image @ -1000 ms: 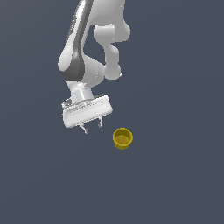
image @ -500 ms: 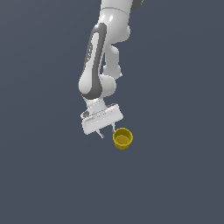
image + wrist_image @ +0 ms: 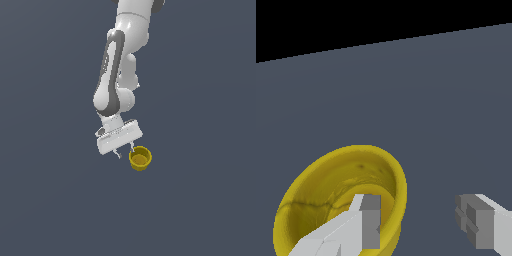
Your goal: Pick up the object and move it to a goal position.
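Yellow with a darker ochre inside, the cup stands upright on the slate-grey floor, a little below and right of the centre of the exterior view. We see our gripper just beside it, toward the exterior view's left and slightly higher in the frame, hanging from the white arm that comes down from the top edge of the frame.

In the wrist view the cup fills the lower left, its flared rim wide and its mouth open toward the camera. One finger overlaps the cup's mouth in that picture, its grey pad lying over the inner wall near the rim; we cannot tell whether it touches the cup or merely hangs above it. The other finger sits well apart at the lower right, over bare floor and clear of the cup.

Our gripper is spread wide, with a plain gap between the pads and nothing clamped between them. The cup rests on the floor, not lifted.
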You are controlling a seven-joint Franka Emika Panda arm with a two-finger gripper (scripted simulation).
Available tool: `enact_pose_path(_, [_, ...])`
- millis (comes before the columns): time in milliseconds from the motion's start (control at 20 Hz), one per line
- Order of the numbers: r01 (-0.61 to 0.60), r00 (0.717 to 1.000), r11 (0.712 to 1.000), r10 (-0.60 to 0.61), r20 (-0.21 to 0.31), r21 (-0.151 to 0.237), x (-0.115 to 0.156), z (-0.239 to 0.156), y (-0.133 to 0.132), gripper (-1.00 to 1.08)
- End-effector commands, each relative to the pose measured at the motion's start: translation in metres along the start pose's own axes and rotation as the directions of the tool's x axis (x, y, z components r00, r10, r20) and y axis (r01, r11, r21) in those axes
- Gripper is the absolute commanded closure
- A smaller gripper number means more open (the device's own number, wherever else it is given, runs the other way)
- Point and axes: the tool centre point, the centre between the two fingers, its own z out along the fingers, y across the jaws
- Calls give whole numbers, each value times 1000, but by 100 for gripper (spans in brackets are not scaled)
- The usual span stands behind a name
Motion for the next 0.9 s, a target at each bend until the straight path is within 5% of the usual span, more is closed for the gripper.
enact_pose_path(0, [-5, 1000, 1000, 5, 5, 7, -1, 2, -5, -20])
enact_pose_path(850, [-9, 1000, 1000, 8, 9, 11, -2, 32, -9, -20])
